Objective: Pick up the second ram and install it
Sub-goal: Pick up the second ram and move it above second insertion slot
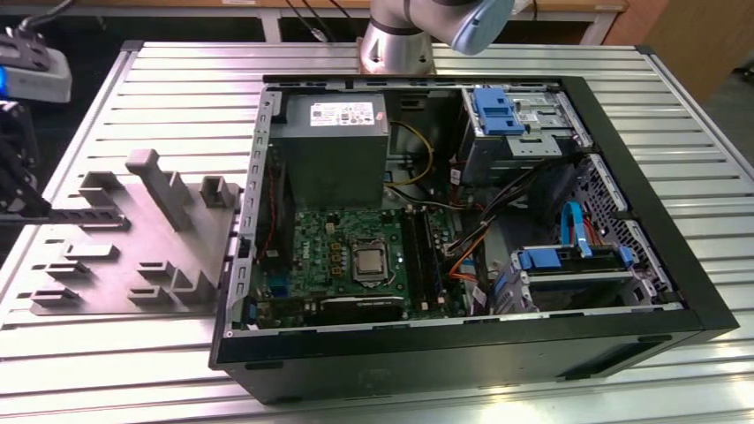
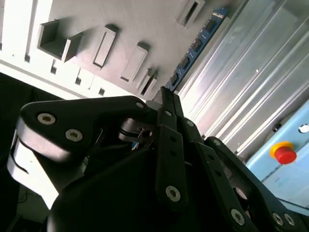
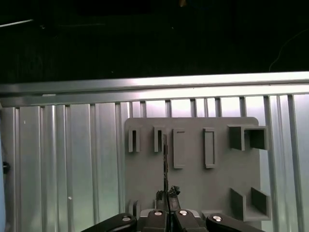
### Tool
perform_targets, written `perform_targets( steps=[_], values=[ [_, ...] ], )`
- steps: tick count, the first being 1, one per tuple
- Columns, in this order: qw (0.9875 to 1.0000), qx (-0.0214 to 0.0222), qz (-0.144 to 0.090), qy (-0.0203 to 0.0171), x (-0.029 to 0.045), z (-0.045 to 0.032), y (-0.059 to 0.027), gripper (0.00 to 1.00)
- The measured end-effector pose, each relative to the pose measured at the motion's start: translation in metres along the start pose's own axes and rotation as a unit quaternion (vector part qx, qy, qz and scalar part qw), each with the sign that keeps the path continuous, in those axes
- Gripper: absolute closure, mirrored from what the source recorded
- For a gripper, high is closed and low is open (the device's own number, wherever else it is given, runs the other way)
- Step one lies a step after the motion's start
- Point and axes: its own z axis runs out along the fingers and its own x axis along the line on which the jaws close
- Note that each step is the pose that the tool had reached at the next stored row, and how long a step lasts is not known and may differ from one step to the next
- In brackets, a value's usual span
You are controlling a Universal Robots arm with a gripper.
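The second ram (image 2: pixel 200 41) is a thin blue-black stick with dark chips along it. My gripper (image 2: pixel 164 96) is shut on one end of it, and the rest sticks out past the black fingers (image 2: pixel 169 140). In the first wrist view the ram (image 3: pixel 165 164) shows edge-on as a thin dark line rising from my gripper (image 3: pixel 166 205). It hangs over the grey holder plate (image 3: pixel 193 183), close to two narrow slots. The open computer case (image 1: pixel 695 291) holds the green board (image 1: pixel 324 252), with long black slot sockets (image 1: pixel 422 256) beside the processor.
The grey holder plate (image 1: pixel 130 238) with raised brackets lies on the ribbed metal table (image 1: pixel 707 132) at the exterior view's left of the case. A pale blue box with a red button (image 2: pixel 284 152) stands past the plate. The power supply (image 1: pixel 335 141) and blue drive cages (image 1: pixel 566 261) sit inside the case.
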Motion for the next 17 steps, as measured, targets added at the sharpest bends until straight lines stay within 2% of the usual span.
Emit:
perform_targets(
  steps=[5,11,15,17],
  values=[
    [1.0000,0.0001,0.000,-0.0001,-0.0005,-0.0225,0.0009,0.89],
    [1.0000,0.0000,0.000,0.0000,-0.0010,-0.0443,0.0015,0.89],
    [1.0000,0.0000,0.000,0.0000,-0.0012,-0.0559,0.0019,0.89],
    [1.0000,0.0001,0.000,-0.0001,-0.0012,-0.0569,0.0020,0.89]
  ],
)
